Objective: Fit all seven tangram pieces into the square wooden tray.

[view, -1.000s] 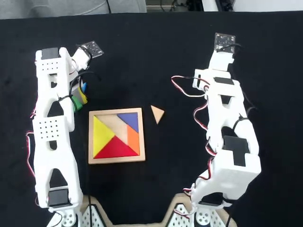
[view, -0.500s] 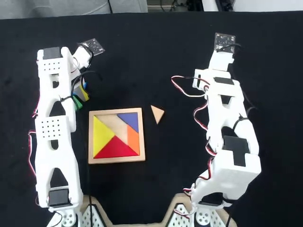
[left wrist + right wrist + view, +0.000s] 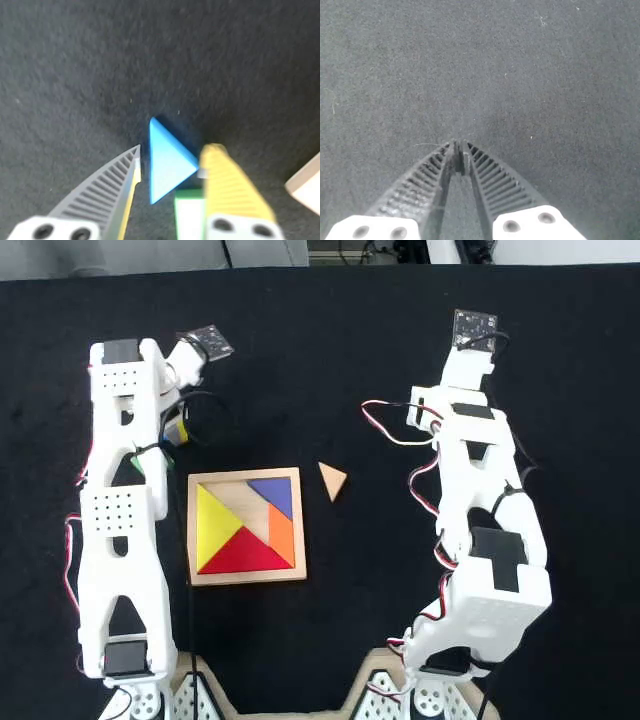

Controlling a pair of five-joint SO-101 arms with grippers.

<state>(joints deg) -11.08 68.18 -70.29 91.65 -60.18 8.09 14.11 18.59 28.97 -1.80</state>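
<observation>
Evidently preparing to carry it, the left gripper (image 3: 175, 150) closes on the blue triangle (image 3: 165, 162), near the wooden tray (image 3: 245, 578), whose bare gap likely awaits it. The right gripper (image 3: 459, 150) hangs clenched and empty; a wooden triangle (image 3: 333, 480) lies just beside the tray.

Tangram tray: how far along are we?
Done: yellow triangle, red triangle, orange piece and dark blue piece sit in the wooden tray. In hand: nothing yet; the left pincer is closing on a light blue triangle. Left: that triangle, the green piece by the left pincer and the wood-coloured triangle lying beside the tray; the right pincer is shut.
</observation>
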